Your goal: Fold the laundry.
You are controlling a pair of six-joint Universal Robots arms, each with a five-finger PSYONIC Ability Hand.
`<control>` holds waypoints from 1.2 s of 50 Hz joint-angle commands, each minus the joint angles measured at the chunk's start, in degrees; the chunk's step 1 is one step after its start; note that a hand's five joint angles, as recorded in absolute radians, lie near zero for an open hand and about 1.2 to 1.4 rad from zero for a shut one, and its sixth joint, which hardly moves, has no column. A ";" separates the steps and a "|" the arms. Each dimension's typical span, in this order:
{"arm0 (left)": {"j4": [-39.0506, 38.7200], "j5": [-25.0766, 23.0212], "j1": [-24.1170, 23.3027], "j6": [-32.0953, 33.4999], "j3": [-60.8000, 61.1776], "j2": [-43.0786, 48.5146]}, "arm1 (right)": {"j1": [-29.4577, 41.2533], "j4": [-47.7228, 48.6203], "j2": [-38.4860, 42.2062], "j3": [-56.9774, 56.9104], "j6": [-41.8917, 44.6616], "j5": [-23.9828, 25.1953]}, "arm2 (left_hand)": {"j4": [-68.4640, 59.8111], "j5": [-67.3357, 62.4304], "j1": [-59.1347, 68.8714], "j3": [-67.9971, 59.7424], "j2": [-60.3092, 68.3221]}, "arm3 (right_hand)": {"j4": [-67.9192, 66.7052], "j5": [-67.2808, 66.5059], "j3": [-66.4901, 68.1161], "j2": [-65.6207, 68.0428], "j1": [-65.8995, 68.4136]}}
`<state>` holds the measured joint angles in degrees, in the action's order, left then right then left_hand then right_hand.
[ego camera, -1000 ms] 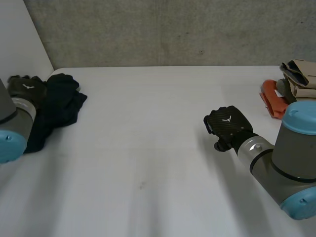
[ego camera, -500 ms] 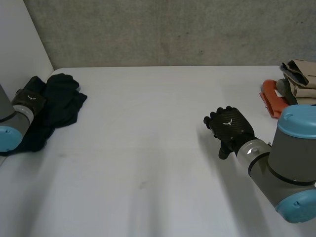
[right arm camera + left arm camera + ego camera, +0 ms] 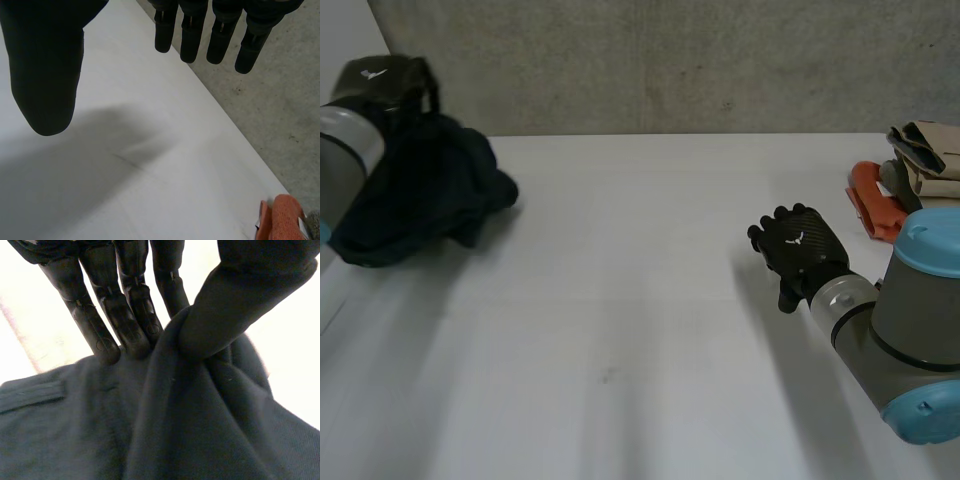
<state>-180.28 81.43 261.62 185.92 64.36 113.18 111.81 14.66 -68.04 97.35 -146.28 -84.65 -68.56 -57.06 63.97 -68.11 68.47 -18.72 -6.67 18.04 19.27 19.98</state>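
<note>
From my station I saw the left hand (image 3: 378,84) raised at the far left of the scene, clamped on the dark garment (image 3: 425,190). The garment hung from it in a loose bunch over the far-left part of the white worktop (image 3: 640,320). I could not tell whether its lowest folds touched the surface.

In the left wrist view, the thumb (image 3: 225,315) pressed a ridge of the cloth against the fingers (image 3: 132,320), which ran straight down onto the fabric. The rest of the dark garment (image 3: 175,435) spread out beneath the fingertips. A flat stitched band, like a pocket edge, lay off to one side of it.

The right hand (image 3: 800,250) sat over the right half of the worktop, well apart from the garment, with its back toward the head camera. In its own wrist view the hand (image 3: 192,35) was open, with the fingers straight and side by side and the thumb set well apart from them. Bare worktop lay below the palm.

At the far right edge of the worktop lay an orange cloth (image 3: 873,205), and beige cloths were folded in a stack just to the right of it, with a grey-green cloth between. A corner of the orange cloth (image 3: 285,220) also showed beyond the right hand's fingertips. A grey concrete wall (image 3: 670,60) stood behind the worktop.
</note>
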 commanded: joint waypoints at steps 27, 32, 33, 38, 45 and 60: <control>1.07 9.01 -15.71 13.50 37.05 -12.10 | -0.81 0.72 0.28 0.12 1.00 0.02 | 55.68 54.18 -51.09 55.23 -55.59 | 3.51 1.45 -2.82 -4.05 -4.77; 0.98 6.20 -14.91 18.42 45.31 -12.72 | -0.19 0.81 0.28 0.38 1.08 -0.16 | 44.91 43.41 -40.33 44.46 -44.83 | 3.84 1.78 -3.16 -4.39 -5.10; 0.98 6.28 -15.00 18.86 46.12 -12.72 | -0.10 0.81 0.28 0.29 1.08 -0.25 | 44.89 43.39 -40.31 44.45 -44.81 | 4.01 1.95 -3.32 -4.55 -5.27; 0.37 7.51 -15.09 21.06 49.20 -11.05 | -0.10 0.81 0.63 0.29 1.35 -0.69 | 44.73 43.22 -40.14 44.28 -44.64 | 4.18 2.12 -3.49 -4.72 -5.44; -1.29 10.50 -15.35 23.17 49.11 -9.73 | -0.02 0.81 0.28 0.56 1.87 -0.69 | 35.52 34.02 -30.93 35.07 -35.43 | 4.18 2.12 -3.49 -4.72 -5.44; -32.37 18.51 -12.80 35.04 39.82 -11.55 | 0.77 1.25 -1.04 1.17 2.75 -1.13 | -11.44 -12.94 16.03 -11.89 11.53 | 4.35 2.29 -3.66 -4.89 -5.61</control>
<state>-198.28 97.82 248.64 218.09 110.64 106.57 112.25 15.60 -68.66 98.20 -144.05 -85.71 -68.54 -55.86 63.70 -67.56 68.30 -16.29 -4.42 15.65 16.46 16.90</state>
